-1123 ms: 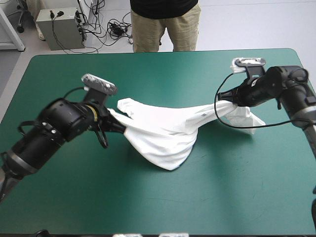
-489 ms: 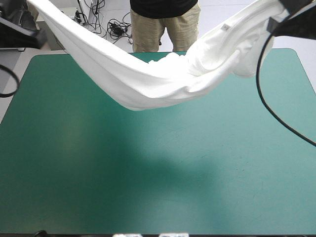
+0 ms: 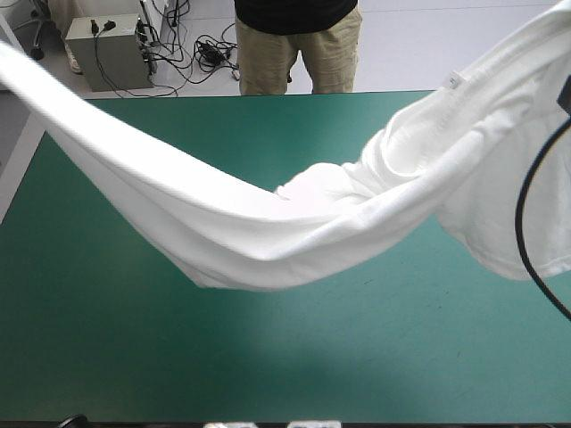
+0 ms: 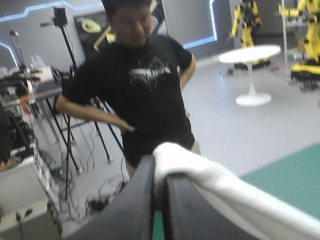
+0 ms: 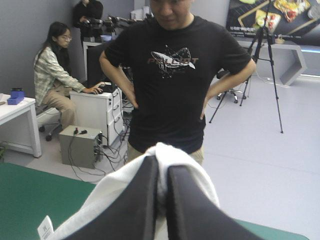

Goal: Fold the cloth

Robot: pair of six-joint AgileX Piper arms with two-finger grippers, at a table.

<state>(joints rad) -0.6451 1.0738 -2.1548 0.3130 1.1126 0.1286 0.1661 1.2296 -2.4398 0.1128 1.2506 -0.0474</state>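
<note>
The white T-shirt [image 3: 294,223] hangs stretched in a long sagging band above the teal-green table [image 3: 268,357], running from the upper left to the upper right of the high view. Both arms are out of the high view. In the left wrist view my left gripper [image 4: 159,172] is shut on a thick fold of the T-shirt [image 4: 225,190], which trails away beside the fingers. In the right wrist view my right gripper [image 5: 161,172] is shut on another bunched edge of the T-shirt [image 5: 115,200], with a small label [image 5: 45,227] showing on the cloth.
The cloth's lowest part sags near the table's middle, and a loose flap [image 3: 508,223] hangs by the right edge. A black cable [image 3: 526,232] dangles at the right.
Earlier the T-shirt lay on the table between both grippers. Both arms rose out of the high view, lifting it into a stretched band that now sags lower and closer to the camera.
</note>
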